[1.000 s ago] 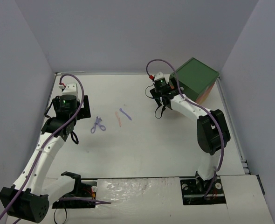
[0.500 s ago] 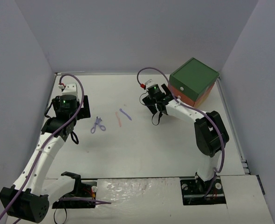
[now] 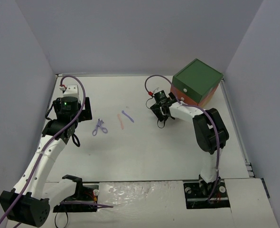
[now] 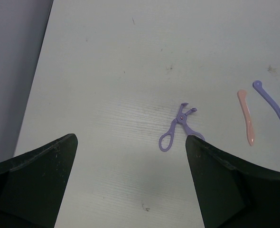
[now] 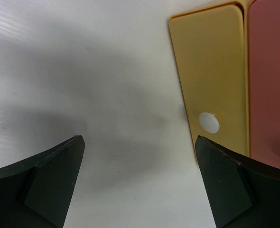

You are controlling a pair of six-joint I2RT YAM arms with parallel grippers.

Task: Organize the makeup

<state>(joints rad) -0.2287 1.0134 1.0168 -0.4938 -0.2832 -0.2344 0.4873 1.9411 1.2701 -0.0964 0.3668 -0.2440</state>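
Makeup (image 4: 246, 118) lies loose on the table (image 3: 144, 152): the lilac scissor-like tool (image 4: 178, 128) is nearest, below my wide-open, empty left gripper (image 4: 130, 140), then the pink stick (image 3: 121, 121) and lilac stick (image 3: 127, 116) side by side. Farther back, my right gripper (image 5: 140, 137), also spread and empty, has come down low beside the drawer chest (image 3: 197, 83), close to the knob of its yellow bottom drawer.
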